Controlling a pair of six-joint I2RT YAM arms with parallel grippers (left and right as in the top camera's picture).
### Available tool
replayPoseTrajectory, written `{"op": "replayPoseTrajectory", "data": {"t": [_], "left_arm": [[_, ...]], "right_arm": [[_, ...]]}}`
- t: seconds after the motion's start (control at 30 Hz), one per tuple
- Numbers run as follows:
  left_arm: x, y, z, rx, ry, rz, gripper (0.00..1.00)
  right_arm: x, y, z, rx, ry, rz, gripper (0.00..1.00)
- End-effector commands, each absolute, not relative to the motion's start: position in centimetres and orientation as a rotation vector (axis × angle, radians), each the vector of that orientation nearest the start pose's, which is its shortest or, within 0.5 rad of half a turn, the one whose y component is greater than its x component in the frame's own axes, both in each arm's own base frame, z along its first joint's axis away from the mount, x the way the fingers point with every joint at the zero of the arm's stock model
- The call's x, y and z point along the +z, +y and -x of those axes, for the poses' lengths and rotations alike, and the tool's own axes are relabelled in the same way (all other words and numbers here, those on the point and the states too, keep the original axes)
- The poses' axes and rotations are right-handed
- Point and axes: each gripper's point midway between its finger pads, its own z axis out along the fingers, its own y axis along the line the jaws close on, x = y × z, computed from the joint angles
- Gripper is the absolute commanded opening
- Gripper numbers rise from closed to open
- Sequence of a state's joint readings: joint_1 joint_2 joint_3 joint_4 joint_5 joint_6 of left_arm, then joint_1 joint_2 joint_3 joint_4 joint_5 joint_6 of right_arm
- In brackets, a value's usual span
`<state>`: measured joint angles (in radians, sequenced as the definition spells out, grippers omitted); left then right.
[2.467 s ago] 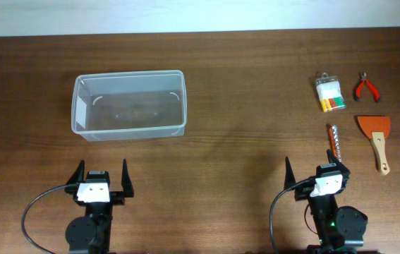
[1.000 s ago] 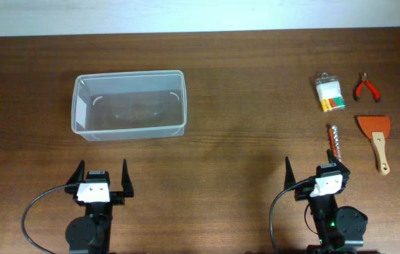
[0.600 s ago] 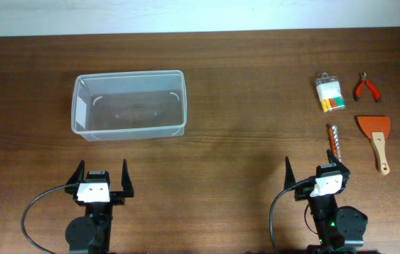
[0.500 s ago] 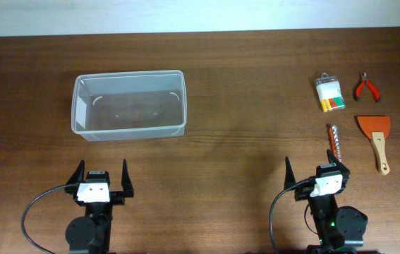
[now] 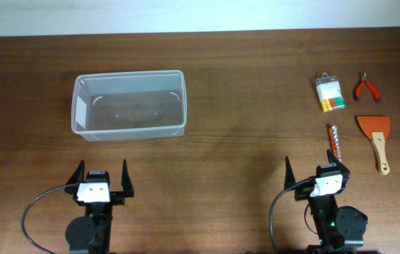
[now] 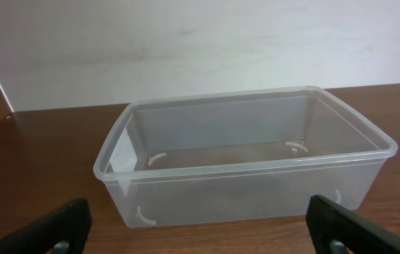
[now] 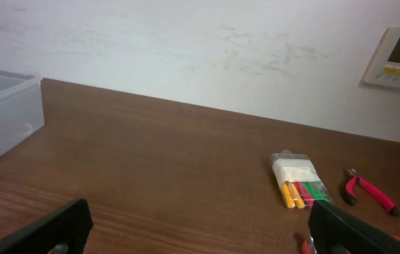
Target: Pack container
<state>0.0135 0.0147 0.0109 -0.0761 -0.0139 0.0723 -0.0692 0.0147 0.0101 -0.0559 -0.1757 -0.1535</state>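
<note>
Right end effector (image 5: 317, 166): spread, empty, near the slim rod (image 5: 334, 141).
Left end effector (image 5: 102, 164): spread, empty — facing the container (image 5: 129, 73).
Container: empty, on the tabletop's (image 5: 242, 141) left side, well apart from the rod.
Advised grasp: across the rod's middle.

The container (image 5: 129, 131) is a clear, translucent plastic tub, rectangular with rounded corners and a protruding rim. It stands upright, open-topped and empty. It sits ahead of the left gripper (image 5: 101, 171) and a little to that gripper's right, one long side facing it, apart from the fingers. From the right gripper (image 5: 316, 173) it lies well off to the left and ahead.
</note>
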Motion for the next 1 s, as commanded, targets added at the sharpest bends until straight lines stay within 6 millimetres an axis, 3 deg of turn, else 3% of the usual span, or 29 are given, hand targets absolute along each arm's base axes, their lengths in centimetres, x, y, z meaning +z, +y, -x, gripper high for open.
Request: {"op": "replayPoseTrajectory", "data": {"t": [0.0,0.6,0.83,0.97], "left_arm": [[15.6,0.4,-24.6,0.080,1.650,-0.064,0.99],[15.6,0.4,-24.6,0.080,1.650,-0.064,0.99],[15.6,0.4,-24.6,0.080,1.650,-0.064,0.99],[15.6,0.4,-24.6,0.080,1.650,-0.064,0.99]], "right_arm": [[16.0,1.6,-24.5,-0.007,1.620,0.205,0.98],[16.0,2.1,-24.4,0.021,1.615,0.225,0.99],[16.1,3.4,-24.2,0.241,1.627,0.116,0.99],[16.2,3.4,-24.2,0.241,1.625,0.117,0.99]]}}
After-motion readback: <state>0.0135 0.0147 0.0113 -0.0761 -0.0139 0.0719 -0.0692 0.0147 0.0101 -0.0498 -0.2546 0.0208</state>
